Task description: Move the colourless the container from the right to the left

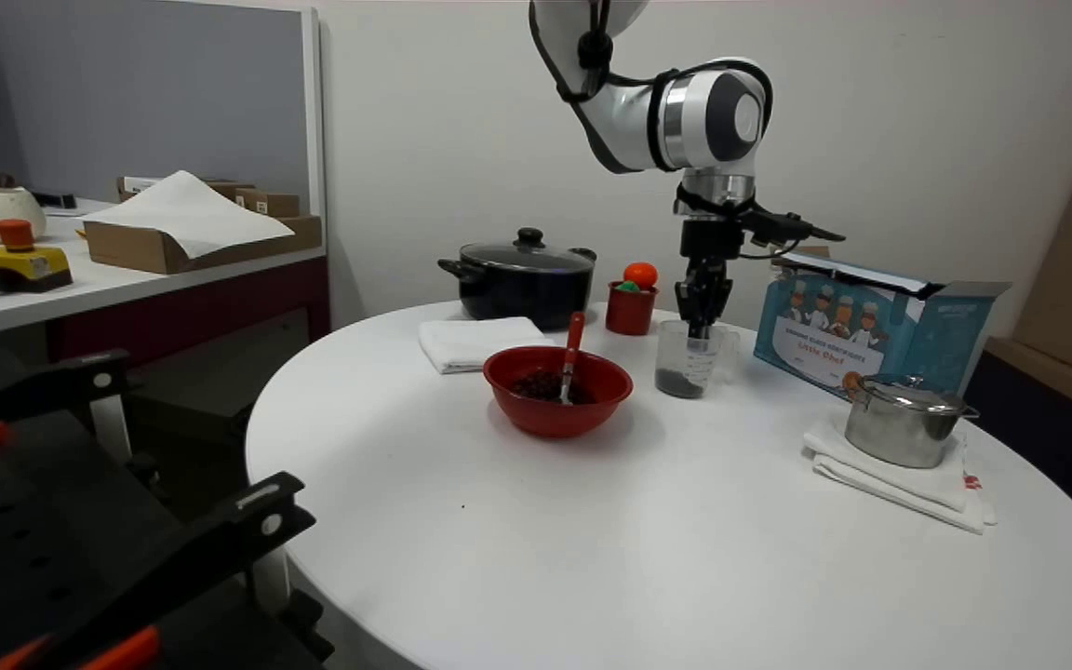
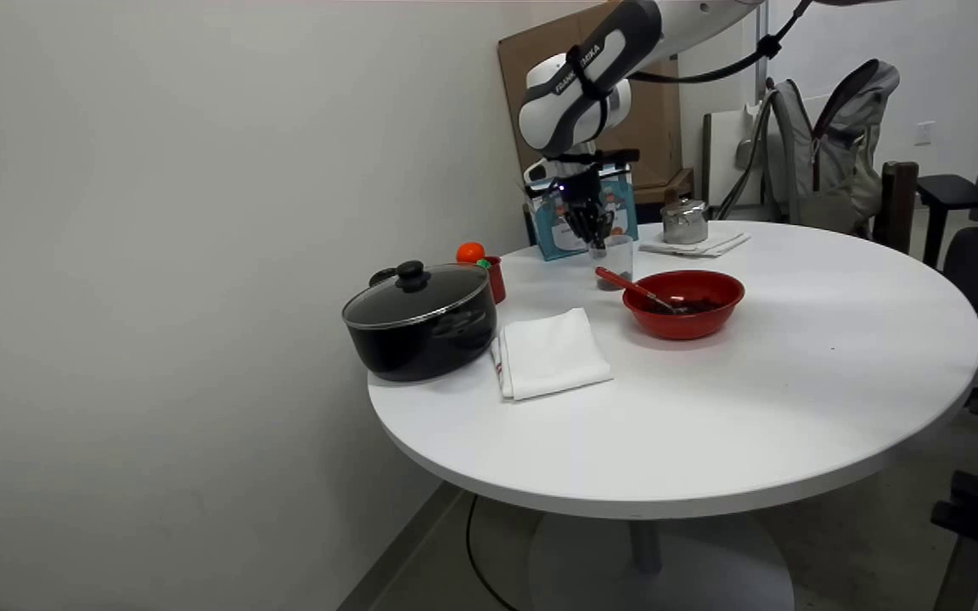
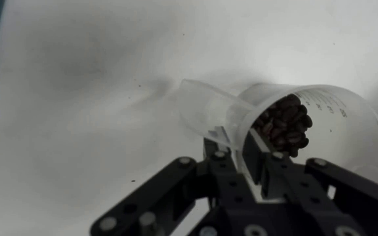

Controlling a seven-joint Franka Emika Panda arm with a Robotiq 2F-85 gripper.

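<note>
The colourless container (image 1: 676,370) is a clear measuring cup with a handle, a spout and dark beans at the bottom. It stands on the white table (image 1: 685,558); it also shows in an exterior view (image 2: 622,260) behind the red bowl. In the wrist view I look into the cup (image 3: 340,137). My gripper (image 3: 236,137) points down at the handle side, one finger inside the rim and one outside by the handle. The fingers are close together but a narrow gap shows around the wall. The gripper (image 1: 699,328) hides part of the rim.
A red bowl (image 1: 545,421) with a red-handled spoon stands beside the cup. Behind are a small red cup (image 1: 629,314), a black lidded pot (image 1: 527,288) and a white cloth (image 1: 475,346). A blue box (image 1: 820,330) and metal pot (image 1: 904,430) are on the other side.
</note>
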